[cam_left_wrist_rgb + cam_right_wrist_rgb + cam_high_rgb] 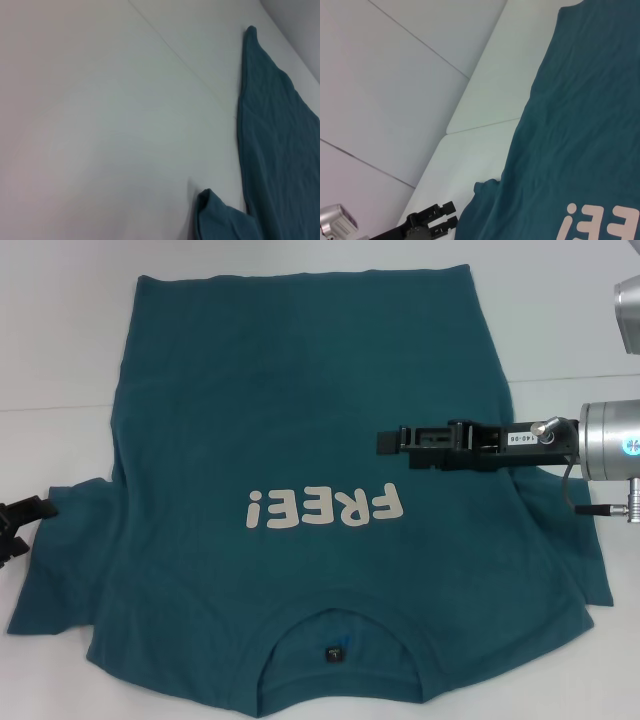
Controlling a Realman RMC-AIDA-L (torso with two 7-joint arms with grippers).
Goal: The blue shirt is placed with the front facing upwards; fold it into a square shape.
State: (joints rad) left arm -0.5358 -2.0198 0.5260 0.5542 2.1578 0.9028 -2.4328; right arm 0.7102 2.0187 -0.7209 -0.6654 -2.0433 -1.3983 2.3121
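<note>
From the head camera you see the large dark teal-blue short-sleeved cotton T-shirt [300, 440] spread flat on the white table [60, 340], front up. Its ribbed round collar [340, 640] lies nearest the robot, the hem is at the far side, and the cream "FREE!" print [325, 508] reads upside down to you. The right gripper [385, 441] reaches in from the right on its silver arm and hangs over the shirt's chest just beyond the print; you cannot tell from here whether its black fingers are parted or closed. The left gripper [35, 510] sits at the left edge, beside the shirt's left sleeve [60, 550], with its fingers spread and holding nothing.

In the left wrist camera you see only bare table and the shirt's side edge, with a folded sleeve corner [215, 215].

In the right wrist camera you see the shirt's side, part of the print, and the left gripper [447, 215] with released fingers close to the sleeve.
</note>
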